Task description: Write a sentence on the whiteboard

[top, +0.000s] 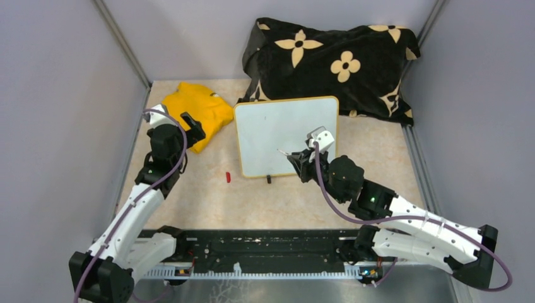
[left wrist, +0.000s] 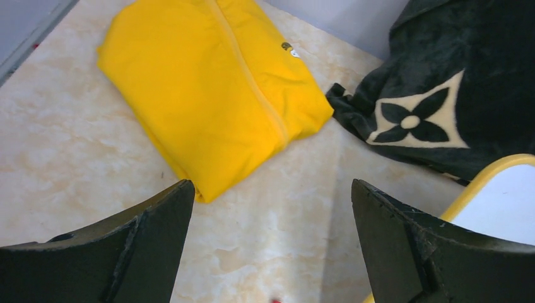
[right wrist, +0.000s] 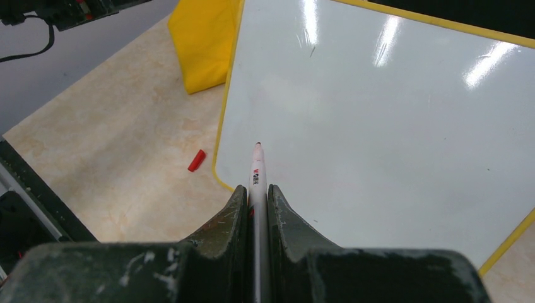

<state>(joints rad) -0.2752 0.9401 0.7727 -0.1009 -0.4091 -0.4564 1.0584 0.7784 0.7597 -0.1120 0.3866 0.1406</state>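
The left arm reaches forward with its elbow bent, its claw [left wrist: 271,186] released and spread wide over the beige marbled worktop [top: 189,196], near a folded yellow cloth [top: 195,107]. Right of the cloth lies the yellow-rimmed white rectangular whiteboard [top: 277,126]. The right arm stretches high and leftward, its claw [right wrist: 255,189] clenched on a slim white marker pen [right wrist: 257,165] that points over the board's near part.

One whiteboard [top: 277,129], one marker [right wrist: 257,173], one red cap [top: 228,177], one yellow cloth [top: 197,108], one flowered blanket [top: 328,63].

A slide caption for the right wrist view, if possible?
Right gripper, shut on a marker, aims it at the whiteboard; red cap lies beside.
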